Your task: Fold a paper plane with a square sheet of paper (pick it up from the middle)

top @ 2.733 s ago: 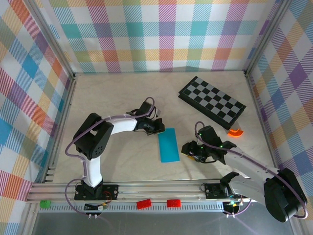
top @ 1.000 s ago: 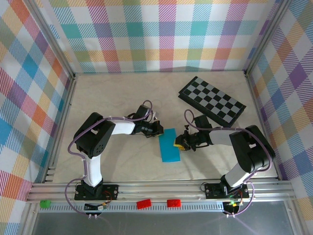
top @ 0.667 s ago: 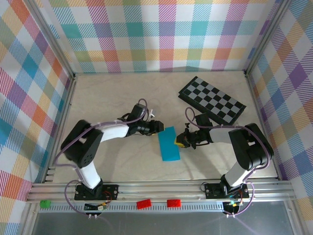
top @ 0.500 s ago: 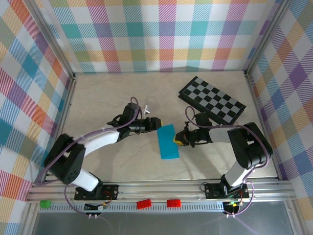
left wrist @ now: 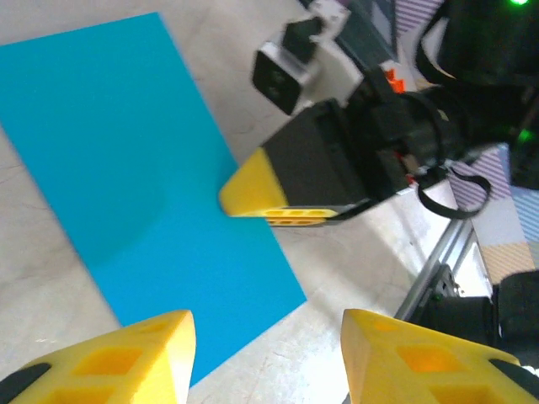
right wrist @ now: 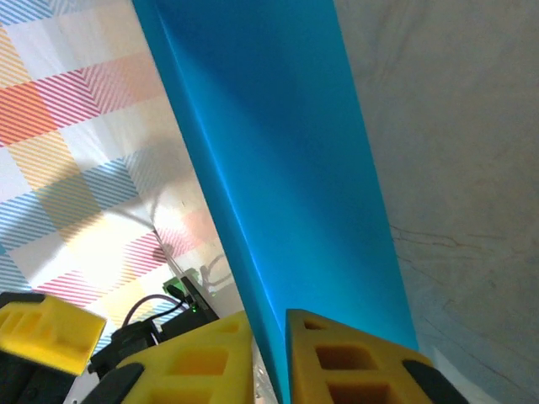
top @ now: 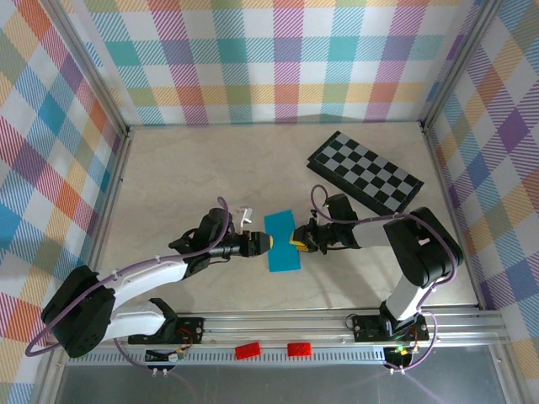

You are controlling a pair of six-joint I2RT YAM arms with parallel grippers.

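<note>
The right gripper (right wrist: 269,324) is closing on the right edge of the square sheet of paper (top: 282,255) (a long blue shape). The left gripper (left wrist: 265,324) is sitting spread open at the paper's left edge, holding nothing. Bare table (top: 194,168) is lying all around the paper.

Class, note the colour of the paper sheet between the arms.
Paper sheet: plain cyan-blue, clearest in the left wrist view.

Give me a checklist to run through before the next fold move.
1. Right hand shut on the edge of the sheet of paper: not yet, still closing.
2. Left hand open over the opposite side: ok.
3. Left hand touching the paper: no.
4. Hands apart from each other: ok.
5. Checkered board apart from the paper: ok.
6. Paper shaped into a pointed plane: not ok, it is a plain rectangle.
</note>
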